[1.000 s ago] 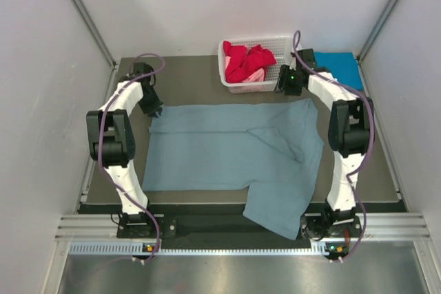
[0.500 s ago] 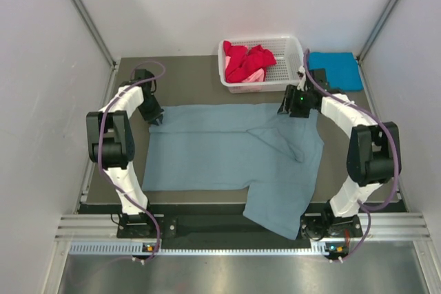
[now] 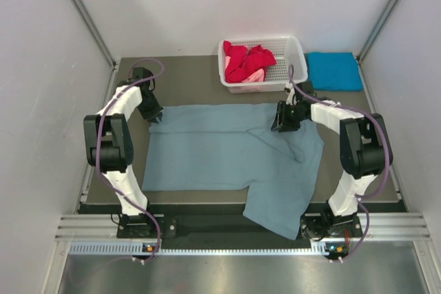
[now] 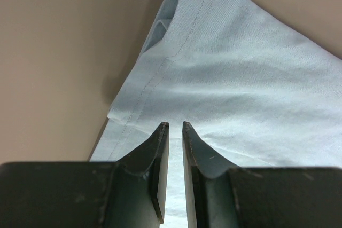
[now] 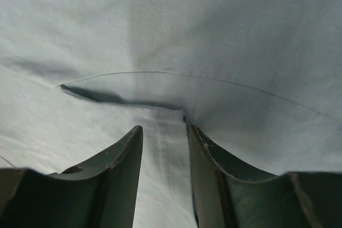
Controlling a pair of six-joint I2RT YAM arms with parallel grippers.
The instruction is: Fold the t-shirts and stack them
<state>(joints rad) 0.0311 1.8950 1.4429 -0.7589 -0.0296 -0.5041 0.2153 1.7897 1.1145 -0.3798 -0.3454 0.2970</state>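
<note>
Left wrist, grey-blue t-shirt (image 4: 240, 89) cut off

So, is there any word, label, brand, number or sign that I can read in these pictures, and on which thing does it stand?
None: no readable text shows in any view.
The grey-blue t-shirt is plain, with no print or tag in sight.
The turquoise t-shirt, the red t-shirts and the white basket carry no visible lettering either.
</note>
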